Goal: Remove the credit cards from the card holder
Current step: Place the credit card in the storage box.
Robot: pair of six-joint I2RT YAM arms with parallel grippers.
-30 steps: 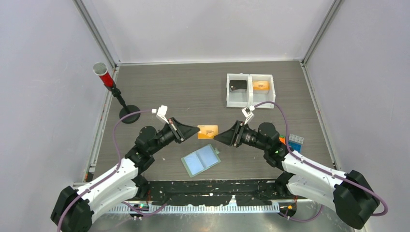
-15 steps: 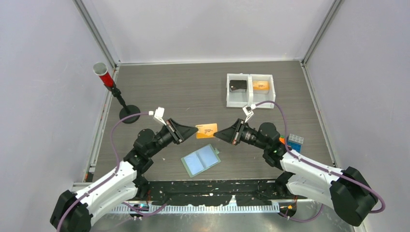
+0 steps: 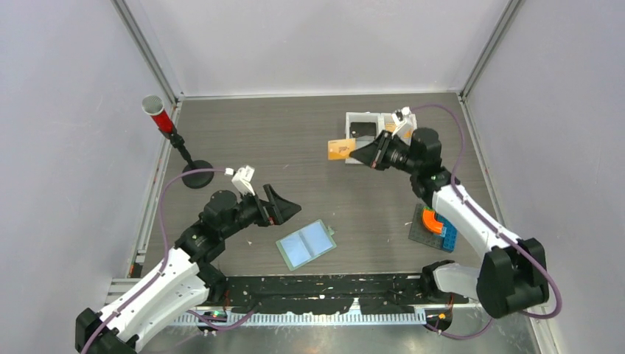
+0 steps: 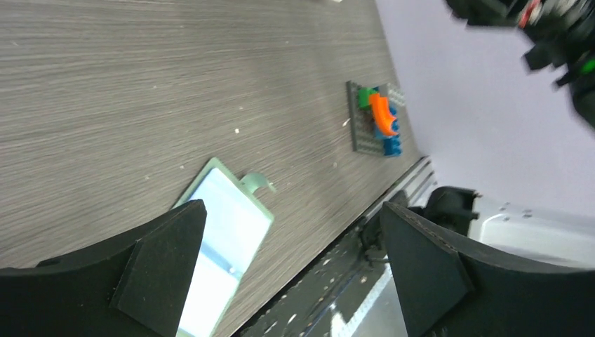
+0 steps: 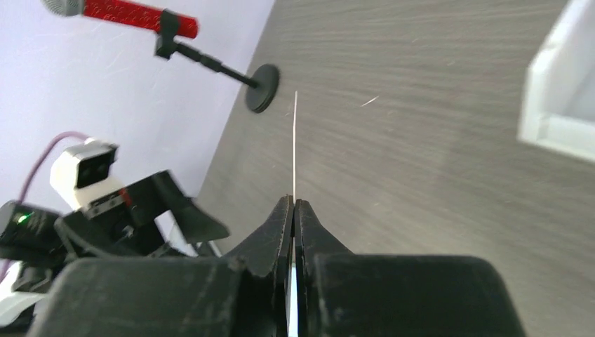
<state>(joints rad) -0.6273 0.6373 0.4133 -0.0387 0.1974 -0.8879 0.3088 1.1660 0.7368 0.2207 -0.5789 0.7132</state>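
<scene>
The sage-green card holder (image 3: 306,243) lies open on the table near the front, pale blue inner faces up. My left gripper (image 3: 284,207) hangs open just left of and above it, holding nothing. In the left wrist view the card holder (image 4: 226,228) shows between the spread fingers (image 4: 158,263). My right gripper (image 3: 360,152) is shut on an orange-tan credit card (image 3: 340,150), held in the air at the left edge of the white tray (image 3: 379,140). In the right wrist view that card (image 5: 295,144) shows edge-on, sticking out of the pinched jaws.
The white two-part tray holds a black flat piece (image 3: 361,125) in its left part. A toy-brick build (image 3: 434,225) sits at the right front. A red microphone on a black stand (image 3: 197,177) stands at the left.
The left gripper let go of the orange card, opened wide and drew back. The right gripper closed on the card and carried it back to the white tray.
</scene>
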